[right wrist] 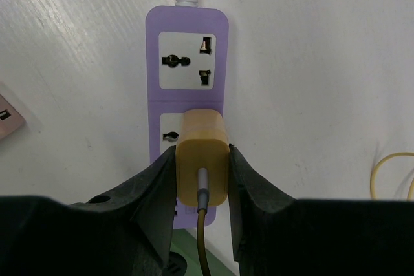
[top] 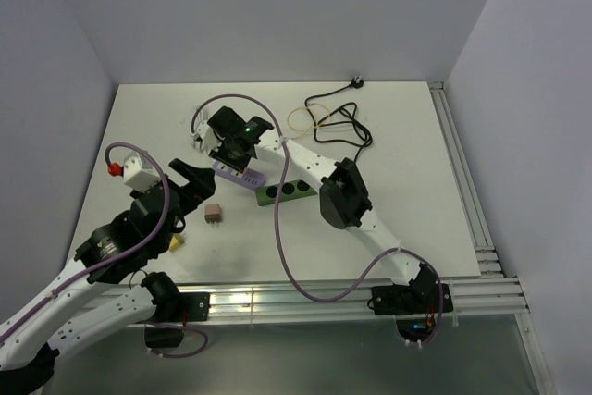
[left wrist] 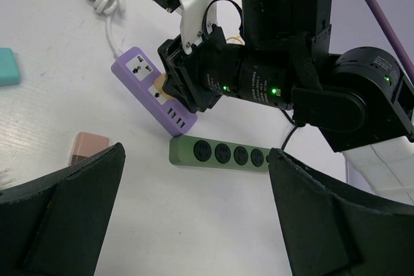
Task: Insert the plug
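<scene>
Right gripper [right wrist: 202,159] clamps the yellow plug [right wrist: 202,137] against the purple power strip's [right wrist: 187,21] socket; left gripper [left wrist: 197,156] stands wide open.

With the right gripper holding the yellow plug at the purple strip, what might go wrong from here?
The plug hides its socket, so misalignment could jam it. The purple strip lies unheld, with the left gripper open and apart; it may slide or lift when the right gripper pushes or lets go.
</scene>
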You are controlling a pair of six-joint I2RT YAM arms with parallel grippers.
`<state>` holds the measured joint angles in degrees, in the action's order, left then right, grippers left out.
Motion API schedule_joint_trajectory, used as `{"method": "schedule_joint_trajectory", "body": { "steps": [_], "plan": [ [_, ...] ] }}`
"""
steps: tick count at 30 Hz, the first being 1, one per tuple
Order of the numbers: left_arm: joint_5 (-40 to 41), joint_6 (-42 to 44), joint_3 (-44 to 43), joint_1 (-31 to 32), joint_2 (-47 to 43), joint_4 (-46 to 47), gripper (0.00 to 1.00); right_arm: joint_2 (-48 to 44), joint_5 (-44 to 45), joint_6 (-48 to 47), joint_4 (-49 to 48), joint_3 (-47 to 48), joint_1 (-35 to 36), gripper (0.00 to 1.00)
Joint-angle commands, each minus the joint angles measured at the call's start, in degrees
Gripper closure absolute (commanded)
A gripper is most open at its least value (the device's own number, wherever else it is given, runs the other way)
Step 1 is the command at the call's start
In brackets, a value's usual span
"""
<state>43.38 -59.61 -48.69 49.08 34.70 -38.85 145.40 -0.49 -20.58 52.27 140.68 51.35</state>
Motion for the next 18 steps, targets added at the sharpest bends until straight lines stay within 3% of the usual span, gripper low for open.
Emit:
{"method": "schedule_joint_trajectory", "body": {
  "steps": [1,8,18],
  "plan": [
    [0.5,1.2,0.7,-0.1,-0.7,1.2,0.02,3.8,-1.9,2.8,11.5,-3.9,0.2,1.00],
    [0.1,1.6,0.6,-0.1,0.7,1.7,0.02,-1.7,-5.9,3.9,13.4,-13.9,-0.1,1.00],
    [-0.2,0.3,0.5,-0.2,1.7,0.2,0.02,2.3,-6.2,5.6,14.7,-11.7,-0.7,1.00]
  ]
}}
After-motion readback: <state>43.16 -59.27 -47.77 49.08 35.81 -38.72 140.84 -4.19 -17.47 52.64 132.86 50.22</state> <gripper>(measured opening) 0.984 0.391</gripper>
